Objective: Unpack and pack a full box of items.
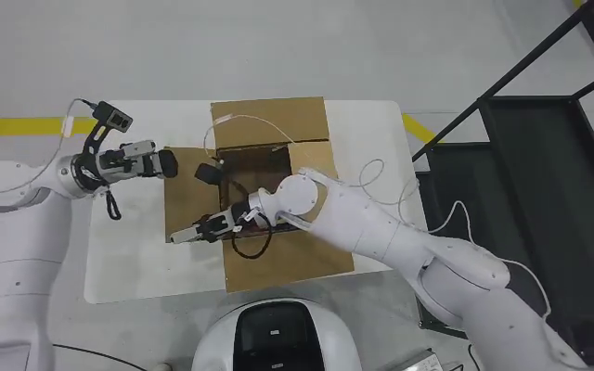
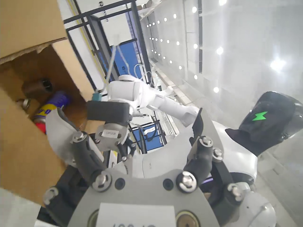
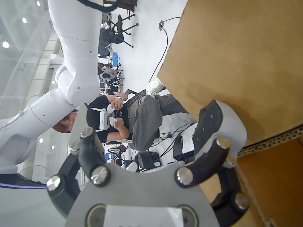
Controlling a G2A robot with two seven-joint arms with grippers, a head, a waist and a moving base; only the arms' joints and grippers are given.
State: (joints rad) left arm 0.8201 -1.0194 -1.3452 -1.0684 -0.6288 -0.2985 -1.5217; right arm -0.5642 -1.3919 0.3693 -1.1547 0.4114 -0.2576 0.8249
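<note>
An open cardboard box point(image 1: 269, 125) stands in the middle of the white table point(image 1: 130, 250) with its flaps spread out. Inside it, in the left wrist view, lie a blue, yellow and red spray can point(image 2: 51, 109) and a dark cylinder point(image 2: 37, 87). My left gripper point(image 1: 167, 164) point(image 2: 129, 119) hangs open and holds nothing, just off the box's left flap point(image 1: 190, 190). My right arm crosses over the box. Its gripper point(image 1: 192, 234) point(image 3: 146, 112) is open at the left flap's near edge, and one finger point(image 3: 209, 121) rests against the cardboard point(image 3: 236, 48).
A black cable point(image 1: 251, 246) loops over the near flap. A dark metal stair frame point(image 1: 520, 158) stands right of the table. Bare table lies left of and in front of the box. A yellow line point(image 1: 37, 125) marks the floor at the left.
</note>
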